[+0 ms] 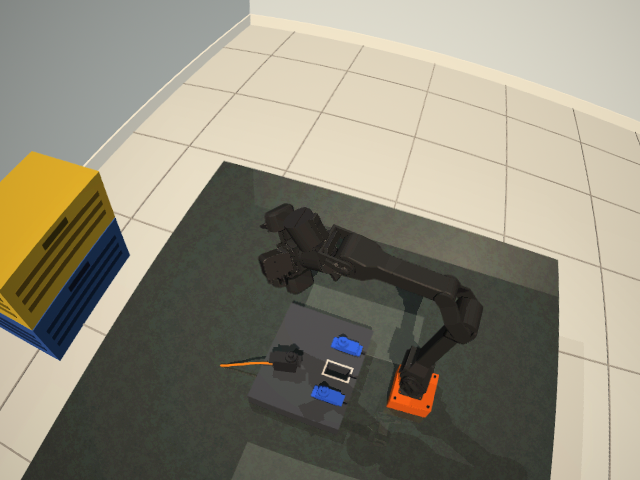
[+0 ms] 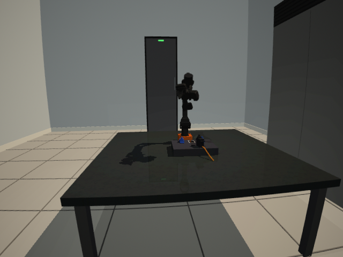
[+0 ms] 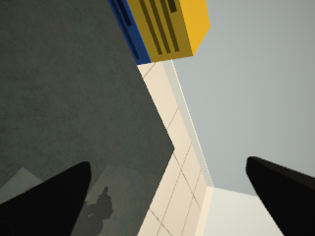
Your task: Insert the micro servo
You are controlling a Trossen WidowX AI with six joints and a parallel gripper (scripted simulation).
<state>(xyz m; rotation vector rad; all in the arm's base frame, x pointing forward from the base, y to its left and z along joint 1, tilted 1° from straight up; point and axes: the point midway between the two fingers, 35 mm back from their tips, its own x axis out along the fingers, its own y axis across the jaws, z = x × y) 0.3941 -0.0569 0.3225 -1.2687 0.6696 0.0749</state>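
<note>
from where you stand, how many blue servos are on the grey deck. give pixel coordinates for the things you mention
2. In the top view, one blue plastic-looking servo (image 1: 347, 345) sits above the white-outlined rectangular pocket (image 1: 337, 370), and the other blue servo (image 1: 330, 394) below it. None seem hidden on the deck there.

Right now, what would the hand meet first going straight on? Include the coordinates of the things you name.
Probably the dark table (image 1: 206, 248) (image 2: 133, 182) (image 3: 74, 98) near a corner, though the hand (image 1: 264, 246) (image 2: 186, 92) (image 3: 169, 166) might pass its edge toward the tiled floor (image 1: 361, 93) (image 2: 27, 168) (image 3: 164, 105); depth is unclear.

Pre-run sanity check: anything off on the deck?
Nothing damaged or spilled that I can see. The loose black servo sits outside the white-outlined pocket, its orange cable overhanging the deck edge.
</note>
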